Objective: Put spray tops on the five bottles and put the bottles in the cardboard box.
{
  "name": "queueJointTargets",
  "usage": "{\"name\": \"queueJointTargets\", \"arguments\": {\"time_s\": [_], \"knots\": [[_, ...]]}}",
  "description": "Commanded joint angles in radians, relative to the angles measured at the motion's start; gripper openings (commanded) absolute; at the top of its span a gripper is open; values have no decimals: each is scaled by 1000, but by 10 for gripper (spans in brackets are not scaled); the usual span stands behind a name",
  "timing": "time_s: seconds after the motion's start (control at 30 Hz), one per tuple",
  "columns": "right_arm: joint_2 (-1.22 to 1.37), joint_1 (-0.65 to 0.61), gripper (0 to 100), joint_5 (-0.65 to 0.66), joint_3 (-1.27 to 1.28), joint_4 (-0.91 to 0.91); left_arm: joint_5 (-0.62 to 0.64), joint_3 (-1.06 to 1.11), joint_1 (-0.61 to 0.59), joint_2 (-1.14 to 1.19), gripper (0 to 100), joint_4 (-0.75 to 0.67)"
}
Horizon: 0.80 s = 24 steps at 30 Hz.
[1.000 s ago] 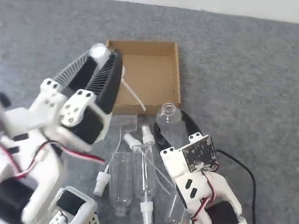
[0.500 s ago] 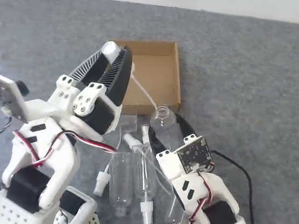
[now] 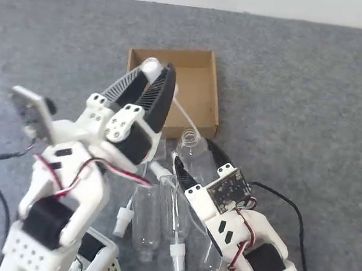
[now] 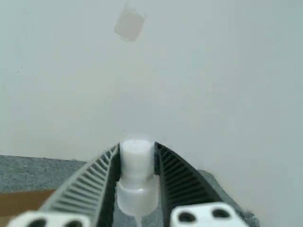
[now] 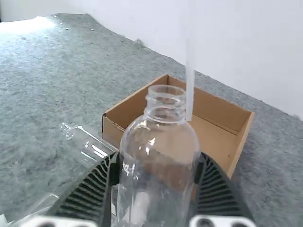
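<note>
High view is showing the grey bench (image 3: 317, 92), on which the cardboard box (image 3: 198, 95) is lying open, with nothing yet being stored in it. Compared with a second ago, the left arm is being swung across from the box's left side toward the other arm, so that the left end effector (image 3: 153, 71) is now being carried above the box's front part. The right end effector (image 3: 194, 166) is being kept just in front of the box, its jaws pressed against both sides of an upright, uncapped bottle (image 5: 158, 151), which is being brought slightly toward the left arm. Other bottles (image 3: 145, 222) are lying flat between the two arm bases. A spray top (image 4: 137, 176) is being pinched between the left jaws, and its dip tube (image 3: 182, 116) is being slanted down to the held bottle's neck. In the right wrist view the tube is being seen just beside the mouth's rim; whether its tip is inside cannot be told. Loose spray tops (image 3: 123, 222) are lying among the flat bottles. The first capping is judged to be only now being lined up, with all five bottles still uncapped.
</note>
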Motion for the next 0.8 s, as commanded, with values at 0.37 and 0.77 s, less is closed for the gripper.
{"name": "queueJointTargets", "arguments": {"time_s": [0.37, 0.77], "knots": [[-18, -10, 22, 40, -15, -33, -48, 16, 3, -183, 10, -9], [-19, -8, 22, 40, -15, -33, -101, 97, 3, -209, 10, -3]]}}
